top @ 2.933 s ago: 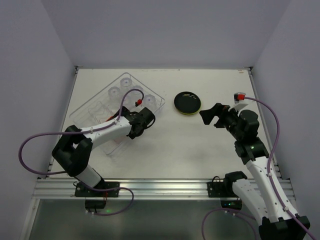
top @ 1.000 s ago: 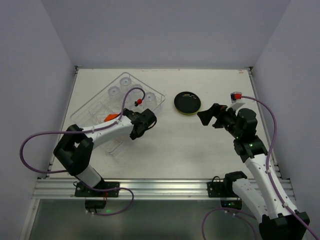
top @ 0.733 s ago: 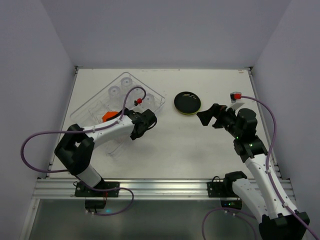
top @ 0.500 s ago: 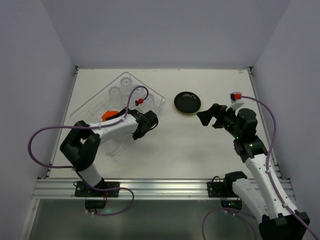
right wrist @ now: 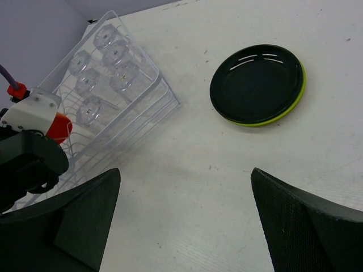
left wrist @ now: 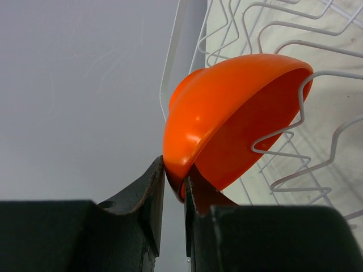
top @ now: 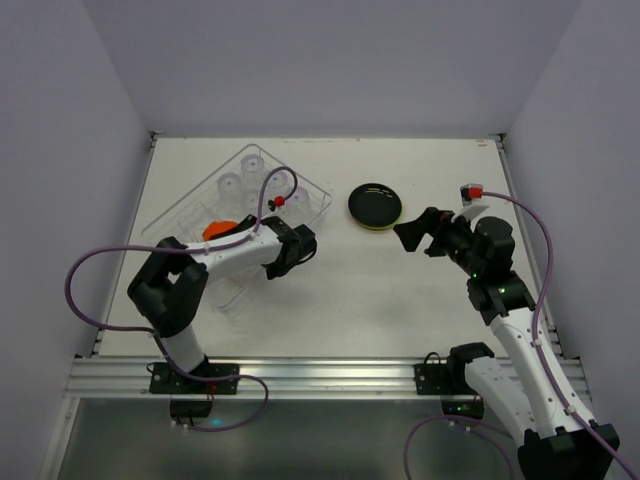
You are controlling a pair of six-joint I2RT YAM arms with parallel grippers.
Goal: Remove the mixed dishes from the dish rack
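Note:
The dish rack (top: 190, 190) (right wrist: 164, 93) lies slantwise at the table's left. Several clear cups (top: 250, 175) (right wrist: 96, 79) stand in its far half. The orange-red bowl (top: 217, 230) (left wrist: 227, 113) (right wrist: 59, 127) is tipped on edge among the rack's wire prongs (left wrist: 272, 141). My left gripper (left wrist: 174, 175) is shut on its rim, one finger outside and one inside. The black plate (top: 375, 204) (right wrist: 256, 84) lies on the lime-green plate (right wrist: 283, 113) on the table, right of the rack. My right gripper (top: 415, 232) (right wrist: 185, 173) hangs open, holding nothing, just right of the plates.
The left forearm (top: 235, 250) crosses the rack's near end and hides part of it. Grey walls close the table on three sides. Bare tabletop (top: 370, 300) lies between the rack, the plates and the arm bases.
The left jaws have narrowed onto the bowl's rim. The left elbow has swung up and right, and more of the bowl shows beside the forearm. The right arm has stayed still.

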